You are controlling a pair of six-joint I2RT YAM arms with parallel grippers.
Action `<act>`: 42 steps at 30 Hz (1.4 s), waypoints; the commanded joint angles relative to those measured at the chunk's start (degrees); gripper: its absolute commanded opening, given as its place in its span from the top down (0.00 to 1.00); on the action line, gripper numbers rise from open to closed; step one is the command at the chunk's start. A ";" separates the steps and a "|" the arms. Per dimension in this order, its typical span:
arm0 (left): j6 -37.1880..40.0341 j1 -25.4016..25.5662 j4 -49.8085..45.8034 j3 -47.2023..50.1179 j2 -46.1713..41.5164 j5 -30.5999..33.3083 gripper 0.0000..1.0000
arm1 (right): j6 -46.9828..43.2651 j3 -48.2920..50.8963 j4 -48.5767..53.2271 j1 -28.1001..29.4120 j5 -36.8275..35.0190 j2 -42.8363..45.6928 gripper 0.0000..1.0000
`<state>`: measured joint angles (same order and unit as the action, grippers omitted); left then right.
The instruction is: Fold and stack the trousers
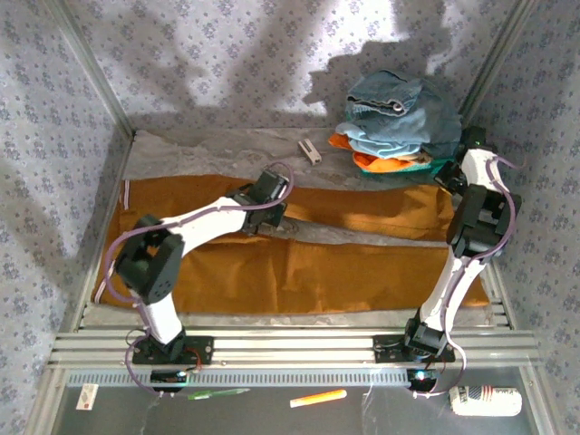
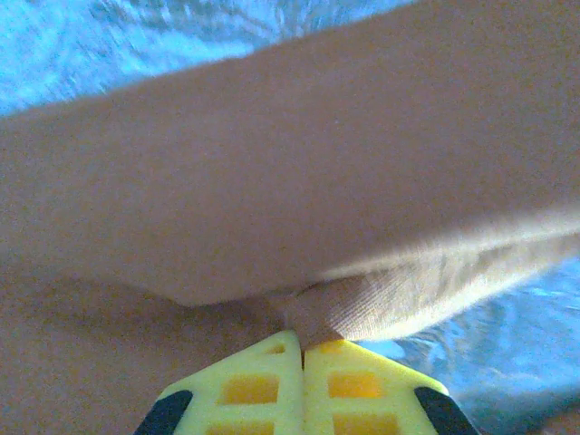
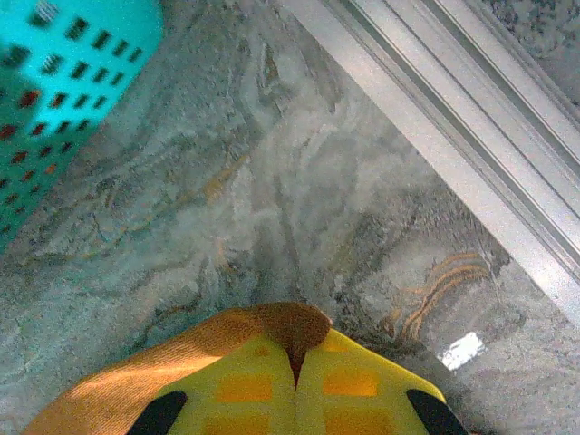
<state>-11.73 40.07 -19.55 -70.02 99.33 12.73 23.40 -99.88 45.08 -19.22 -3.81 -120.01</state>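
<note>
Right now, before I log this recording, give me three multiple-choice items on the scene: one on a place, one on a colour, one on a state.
1. Where does the denim pile lie in the top view?
A. far right corner
B. near left corner
C. between the arm bases

2. What colour is the basket?
A. red
B. teal
C. white

3. How is the left hand?
A. open, holding nothing
B. shut on a pen
C. shut on a fold of the trousers

Answers: 1 A, the pile sits far right in the top view. 2 B, the right wrist view shows teal mesh. 3 C, the left wrist view shows mustard cloth pinched at its closed tips.
</note>
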 commanded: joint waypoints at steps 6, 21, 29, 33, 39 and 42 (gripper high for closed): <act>0.53 -0.12 -7.65 -0.87 -5.27 -11.97 1.00 | -0.99 -4.68 2.67 -1.71 0.17 -4.09 1.00; -8.96 -1.73 -7.26 3.20 -10.58 -14.96 0.16 | 3.34 9.92 -1.19 5.21 -2.08 10.00 0.48; -23.00 -16.76 0.89 8.67 -7.65 -15.05 0.19 | 7.47 29.37 -12.04 22.91 6.83 14.54 1.00; -25.19 -20.73 4.54 9.76 -2.80 -18.68 0.21 | 6.81 31.06 -13.25 22.33 8.45 11.37 1.00; -28.73 -24.12 9.52 11.50 2.52 -21.81 0.22 | 6.45 30.14 -12.56 18.29 9.13 9.07 1.00; -31.18 -26.40 11.66 13.17 4.03 -24.64 0.22 | 7.89 27.69 -12.35 15.21 12.82 5.68 1.00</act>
<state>-39.33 15.64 -11.27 -58.52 101.95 -8.67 29.80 -71.22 31.55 -1.15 8.08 -109.75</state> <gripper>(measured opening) 0.778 0.052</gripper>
